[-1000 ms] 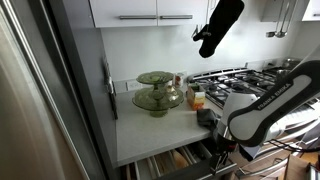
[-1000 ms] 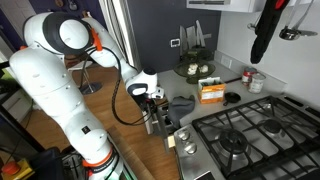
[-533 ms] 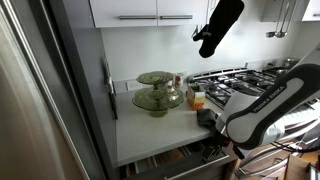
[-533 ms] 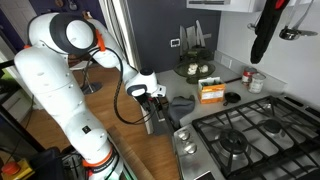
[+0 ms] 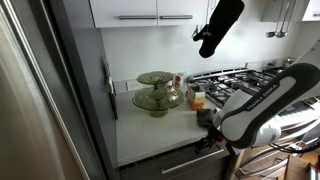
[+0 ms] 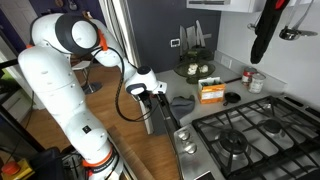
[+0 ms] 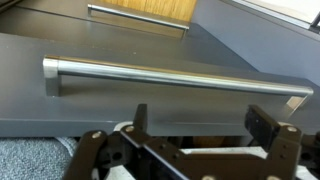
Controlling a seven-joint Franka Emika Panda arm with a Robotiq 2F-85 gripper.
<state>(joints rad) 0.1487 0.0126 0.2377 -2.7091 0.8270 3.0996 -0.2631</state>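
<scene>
My gripper [image 7: 203, 126] is open, its two black fingers [image 7: 140, 118] pointing at a dark grey drawer front [image 7: 110, 105] with nothing between them. A long steel bar handle [image 7: 170, 80] runs across that front just above the fingertips. In both exterior views the gripper [image 5: 214, 141] [image 6: 152, 94] is low at the counter's edge, against the drawer [image 5: 168, 165] [image 6: 158, 118]. The drawer sits almost flush under the white counter [image 5: 160, 128], and I cannot see its inside.
A green glass tiered stand [image 5: 157, 92] and an orange box [image 6: 211, 93] are on the counter. The gas hob [image 6: 245, 135] lies beside it, with a black oven mitt [image 5: 218, 25] hanging above. A steel fridge side [image 5: 40, 100] borders the counter. A wooden floor [image 6: 130, 150] lies below.
The drawer has slid in from open, with its contents showing, to nearly flush. The arm has moved with it towards the counter. The jaws stay open.
</scene>
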